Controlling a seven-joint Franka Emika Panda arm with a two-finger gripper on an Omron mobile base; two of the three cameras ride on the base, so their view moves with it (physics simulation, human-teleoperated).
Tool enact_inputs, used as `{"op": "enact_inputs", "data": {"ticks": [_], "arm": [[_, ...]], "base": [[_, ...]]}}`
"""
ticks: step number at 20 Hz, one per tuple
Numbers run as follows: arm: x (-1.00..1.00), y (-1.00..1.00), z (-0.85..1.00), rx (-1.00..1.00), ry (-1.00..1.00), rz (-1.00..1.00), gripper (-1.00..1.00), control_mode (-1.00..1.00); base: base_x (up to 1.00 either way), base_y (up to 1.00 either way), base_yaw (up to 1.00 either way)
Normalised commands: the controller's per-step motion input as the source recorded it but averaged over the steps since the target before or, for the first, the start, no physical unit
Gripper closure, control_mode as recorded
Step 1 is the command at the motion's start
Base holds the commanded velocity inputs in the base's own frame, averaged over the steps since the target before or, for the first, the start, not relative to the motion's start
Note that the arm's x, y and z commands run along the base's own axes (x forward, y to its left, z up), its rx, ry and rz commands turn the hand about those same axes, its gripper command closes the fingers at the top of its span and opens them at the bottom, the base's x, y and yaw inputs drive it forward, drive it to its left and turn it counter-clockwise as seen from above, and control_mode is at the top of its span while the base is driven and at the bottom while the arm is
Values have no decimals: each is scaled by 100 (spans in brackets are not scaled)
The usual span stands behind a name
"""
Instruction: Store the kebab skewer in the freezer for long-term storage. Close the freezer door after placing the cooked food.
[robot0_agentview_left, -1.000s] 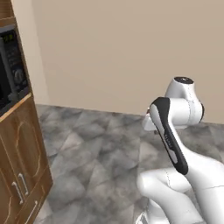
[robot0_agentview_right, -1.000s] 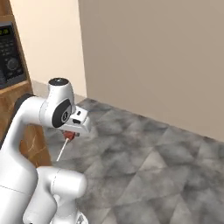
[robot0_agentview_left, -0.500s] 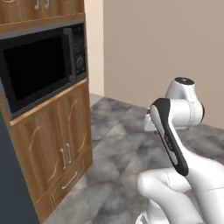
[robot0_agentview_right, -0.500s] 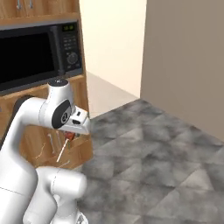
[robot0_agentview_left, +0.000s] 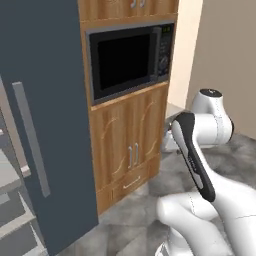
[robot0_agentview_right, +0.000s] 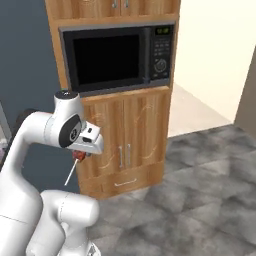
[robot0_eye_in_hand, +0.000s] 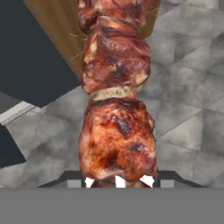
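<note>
- Jaws clamp the kebab skewer, its stick pointing toward 7 o'clock.
- Freezer stands at 9 o'clock of the microwave.

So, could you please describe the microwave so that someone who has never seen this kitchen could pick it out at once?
Start at the tall wooden cabinet column beside the dark slate-grey freezer. The microwave is built into that column, above the pair of wooden doors with thin metal handles. It is the only black, glass-fronted appliance there, with a keypad and dial down its right side.
</note>
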Motion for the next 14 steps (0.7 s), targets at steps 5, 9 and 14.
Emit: {"op": "enact_inputs", "data": {"ticks": [5, 9, 14], "arm": [[0, 0, 0, 0, 0, 0, 100, 100], [0, 0, 0, 0, 0, 0, 100, 100], [0, 0, 0, 0, 0, 0, 100, 100]], "base": [[-18, 28, 71], [4, 28, 78], [15, 40, 64]]}}
